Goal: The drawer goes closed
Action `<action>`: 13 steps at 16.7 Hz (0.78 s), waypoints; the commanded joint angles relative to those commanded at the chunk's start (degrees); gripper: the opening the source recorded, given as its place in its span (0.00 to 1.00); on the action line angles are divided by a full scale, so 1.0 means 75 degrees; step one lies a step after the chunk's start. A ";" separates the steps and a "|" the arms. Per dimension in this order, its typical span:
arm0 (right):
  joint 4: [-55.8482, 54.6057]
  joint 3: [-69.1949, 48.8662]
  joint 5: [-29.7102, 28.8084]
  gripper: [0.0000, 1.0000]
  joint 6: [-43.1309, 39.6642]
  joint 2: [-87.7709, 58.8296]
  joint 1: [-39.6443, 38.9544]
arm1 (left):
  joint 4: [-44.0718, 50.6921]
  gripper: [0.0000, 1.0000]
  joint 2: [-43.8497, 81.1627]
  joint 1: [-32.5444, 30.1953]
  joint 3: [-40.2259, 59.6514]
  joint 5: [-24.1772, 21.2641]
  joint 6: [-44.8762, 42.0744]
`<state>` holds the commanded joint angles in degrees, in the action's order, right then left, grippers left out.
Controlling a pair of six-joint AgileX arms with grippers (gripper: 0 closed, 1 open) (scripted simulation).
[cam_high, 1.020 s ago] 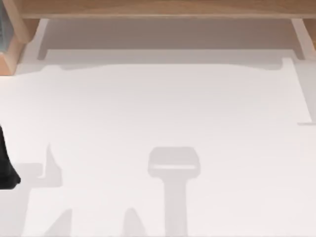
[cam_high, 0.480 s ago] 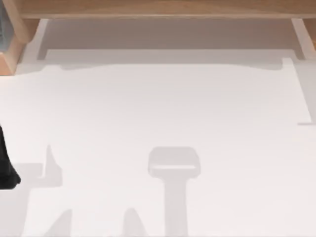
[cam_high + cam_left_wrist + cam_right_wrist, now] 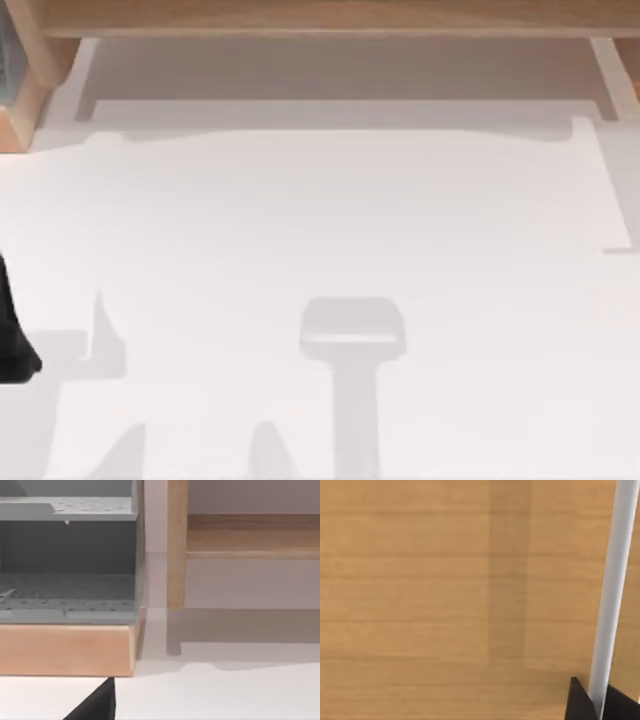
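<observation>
White table (image 3: pixel 330 220), left claw (image 3: pixel 15 330) cut off

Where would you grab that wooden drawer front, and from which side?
By the slim white bar handle across the wooden front, probably. Come straight at the front, jaws either side: the bar is long and narrow. The right gripper is at one end; the left gripper sits at the table's left edge.

A wooden cabinet (image 3: pixel 330 18) runs along the far edge of the counter (image 3: pixel 330 220), raised on legs, with an open drawer (image 3: pixel 67 647) projecting from the far-right corner. The left arm (image 3: pixel 12 330) sits at the counter's left edge, nearer than the drawer.
</observation>
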<state>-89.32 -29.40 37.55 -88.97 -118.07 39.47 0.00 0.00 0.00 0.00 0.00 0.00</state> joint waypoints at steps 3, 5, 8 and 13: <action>0.0017 0.0006 -0.0004 0.00 0.0014 -0.0016 0.0014 | 0.0000 1.00 0.0000 0.0000 0.0000 0.0000 0.0000; 0.0109 -0.0127 -0.0094 0.00 0.0007 -0.0064 -0.0068 | 0.0000 1.00 0.0000 0.0000 0.0000 0.0000 0.0000; 0.0540 -0.0909 -0.0475 0.00 -0.0009 -0.0317 -0.0445 | 0.0000 1.00 0.0000 0.0000 0.0000 0.0000 0.0000; 0.1089 -0.1676 -0.0909 0.00 0.0002 -0.0646 -0.0882 | 0.0000 1.00 0.0000 0.0000 0.0000 0.0000 0.0000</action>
<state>-81.15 -41.97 30.73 -88.95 -122.92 32.85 0.00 0.00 0.00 0.00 0.00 0.00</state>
